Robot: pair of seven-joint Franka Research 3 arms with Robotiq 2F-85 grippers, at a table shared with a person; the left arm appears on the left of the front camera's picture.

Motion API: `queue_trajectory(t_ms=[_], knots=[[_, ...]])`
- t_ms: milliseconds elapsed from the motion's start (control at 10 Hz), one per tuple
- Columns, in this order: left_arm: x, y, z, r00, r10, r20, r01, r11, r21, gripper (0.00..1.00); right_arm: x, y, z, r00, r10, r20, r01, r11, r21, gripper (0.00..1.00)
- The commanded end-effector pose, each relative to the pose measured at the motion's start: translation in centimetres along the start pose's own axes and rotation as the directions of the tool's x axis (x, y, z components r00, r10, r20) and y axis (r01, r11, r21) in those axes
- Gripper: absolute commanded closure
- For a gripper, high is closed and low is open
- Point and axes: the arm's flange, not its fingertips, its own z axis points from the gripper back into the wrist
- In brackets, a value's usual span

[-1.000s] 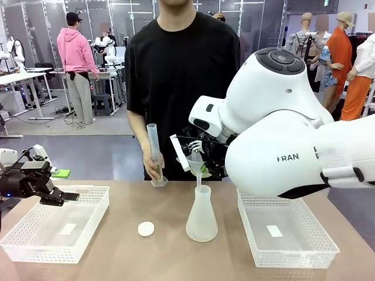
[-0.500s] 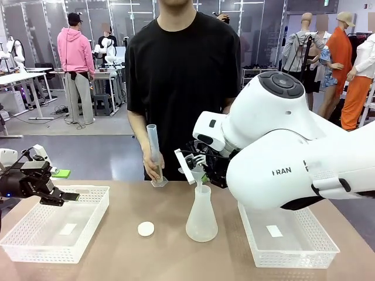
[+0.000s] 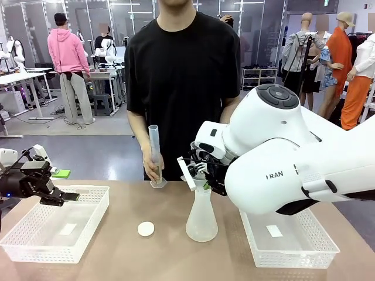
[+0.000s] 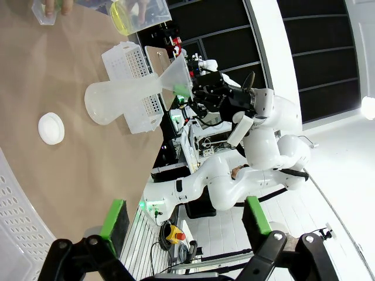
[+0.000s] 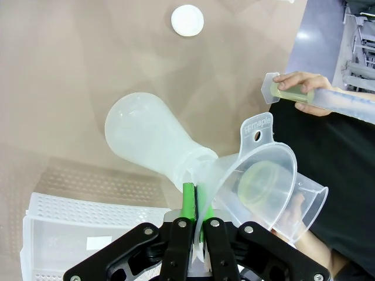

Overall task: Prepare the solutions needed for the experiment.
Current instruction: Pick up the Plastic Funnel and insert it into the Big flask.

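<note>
A frosted conical flask (image 3: 201, 219) stands mid-table with a clear funnel (image 3: 198, 181) seated in its neck. My right gripper (image 3: 203, 174) is shut on the funnel's rim (image 5: 193, 205). The flask (image 5: 152, 140) lies just under those fingers. Across the table a person holds a tall measuring cylinder (image 3: 154, 151) upright, with pale yellow solution (image 5: 288, 88) at its base. The person's other hand holds a beaker of yellow solution (image 4: 130, 12) behind the funnel. My left gripper (image 3: 63, 196) hangs open over the left basket, its pads (image 4: 114, 215) wide apart.
A white basket (image 3: 35, 249) sits at the table's left and another basket (image 3: 290, 252) at the right under my right arm. A small white cap (image 3: 146, 229) lies left of the flask. Bare table stretches in front of the flask.
My right arm has come down with the funnel, and it now sits lower in the flask's neck. The left arm and the person's cylinder have stayed put.
</note>
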Motion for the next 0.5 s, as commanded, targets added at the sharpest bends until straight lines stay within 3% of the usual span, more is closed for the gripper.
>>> queue_trajectory(t_ms=[0, 400], knots=[[-0.1, -0.3, 0.0, 1.000, -0.005, 0.001, 0.005, 1.000, -0.001, 0.00, -0.9, -0.2, -0.8, 1.000, 0.013, 0.014, -0.013, 1.000, -0.008, 0.97], [-0.1, -0.3, 0.0, 1.000, -0.005, 0.001, 0.005, 1.000, -0.001, 0.00, -1.3, 0.1, -1.8, 1.000, -0.003, 0.022, 0.003, 1.000, 0.005, 0.97]])
